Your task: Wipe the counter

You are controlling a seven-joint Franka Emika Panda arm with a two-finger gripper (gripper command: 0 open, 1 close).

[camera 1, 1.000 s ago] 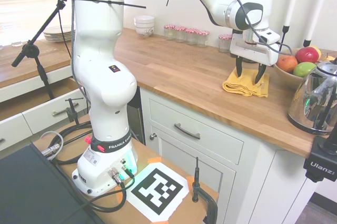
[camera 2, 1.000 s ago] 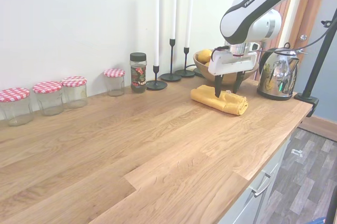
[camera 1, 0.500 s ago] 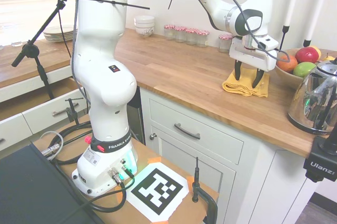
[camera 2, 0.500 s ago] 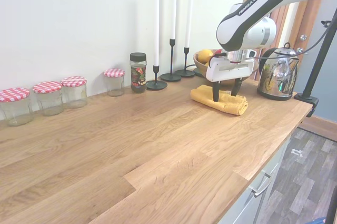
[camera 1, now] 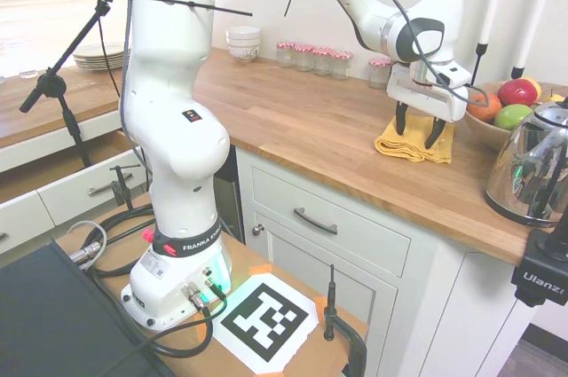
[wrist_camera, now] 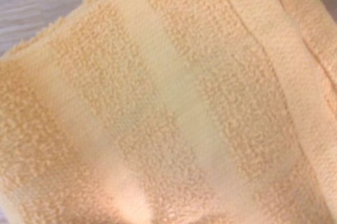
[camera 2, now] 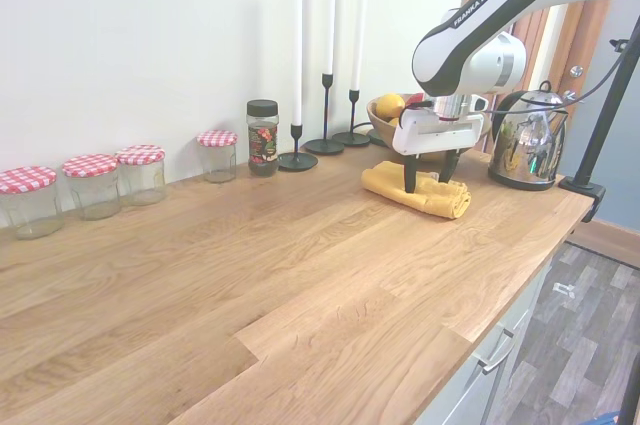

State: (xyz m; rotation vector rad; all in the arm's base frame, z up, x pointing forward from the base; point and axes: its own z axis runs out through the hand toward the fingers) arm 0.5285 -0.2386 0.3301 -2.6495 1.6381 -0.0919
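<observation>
1. One folded yellow cloth [camera 1: 413, 141] [camera 2: 417, 190] [wrist_camera: 168, 108] lies on the counter [camera 1: 311, 124] [camera 2: 250, 265], just beside the fruit bowl [camera 1: 497, 124] and near the kettle [camera 1: 532, 168] [camera 2: 525, 150].
2. Gripper [camera 1: 416, 131] [camera 2: 427, 178] points straight down over the cloth, jaws spread apart, both fingertips at or just above the fabric; contact cannot be told.
3. Terry weave of the cloth fills the wrist view.
4. Candlesticks [camera 2: 325, 110] stand behind the cloth, against the wall; red-checked jars [camera 2: 95, 183] stand well away from it.
</observation>
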